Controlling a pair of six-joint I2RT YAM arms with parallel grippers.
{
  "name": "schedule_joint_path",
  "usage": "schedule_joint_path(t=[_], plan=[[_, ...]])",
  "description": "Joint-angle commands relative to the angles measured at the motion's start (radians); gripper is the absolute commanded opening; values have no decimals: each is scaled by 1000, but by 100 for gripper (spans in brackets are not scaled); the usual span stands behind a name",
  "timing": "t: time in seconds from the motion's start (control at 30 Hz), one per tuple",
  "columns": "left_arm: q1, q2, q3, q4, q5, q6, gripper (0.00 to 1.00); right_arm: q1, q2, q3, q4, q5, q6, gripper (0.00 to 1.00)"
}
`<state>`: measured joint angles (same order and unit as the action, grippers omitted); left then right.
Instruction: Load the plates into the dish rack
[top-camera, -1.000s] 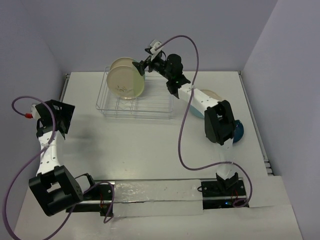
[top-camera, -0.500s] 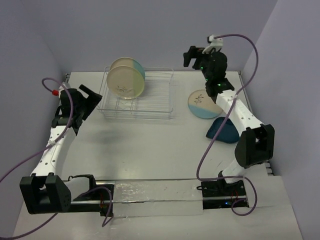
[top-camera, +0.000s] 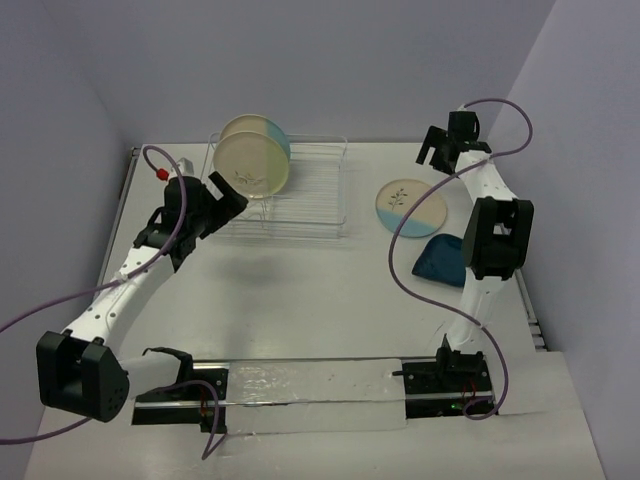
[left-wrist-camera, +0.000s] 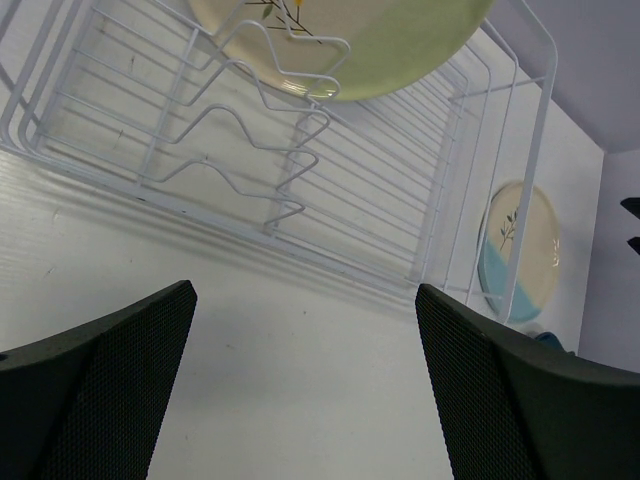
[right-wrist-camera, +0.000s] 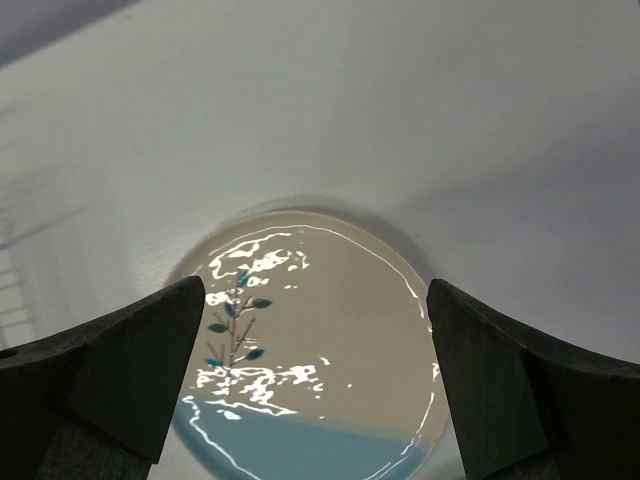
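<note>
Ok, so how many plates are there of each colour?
Cream-and-blue plates: 2
Cream-and-green plate: 1
Dark blue plate: 1
Total: 4 plates

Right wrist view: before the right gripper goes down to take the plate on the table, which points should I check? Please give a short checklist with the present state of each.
1. Right gripper open and empty: ok.
2. Cream and blue plate lying flat, centred in the gripper's opening: ok.
3. That plate apart from the dark blue plate: cannot tell, their edges meet in the top view.
4. Dish rack has free slots right of the two standing plates: ok.
5. Left gripper open, empty, short of the rack: ok.
</note>
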<state>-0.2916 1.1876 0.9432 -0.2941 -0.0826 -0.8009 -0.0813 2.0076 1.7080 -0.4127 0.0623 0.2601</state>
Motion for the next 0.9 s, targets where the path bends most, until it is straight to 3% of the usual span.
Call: schedule_joint_path(t=[0.0,0.07,0.2,0.37,0.5,0.73,0.87], plan=[[-30,30,22,59,7,46,99,-25,61,138,-170,67,-40,100],[-49,47,25,70,7,55,99,-42,84,150,-194,29,-33,98],[-78,83,45,84,3,82,99,-98,105,127,-206,-88,-23,87],[-86,140,77,82,11,96,99,-122,146,131,-234,-115,-43,73],[-88,168,88,94,15,101,99,-140,189,132,-262,-128,-66,72],[-89,210,121,83,12,106,99,-146,249,131,-273,-173,-85,62],[-89,225,128,86,18,106,99,-146,255,116,-274,-188,-84,48]])
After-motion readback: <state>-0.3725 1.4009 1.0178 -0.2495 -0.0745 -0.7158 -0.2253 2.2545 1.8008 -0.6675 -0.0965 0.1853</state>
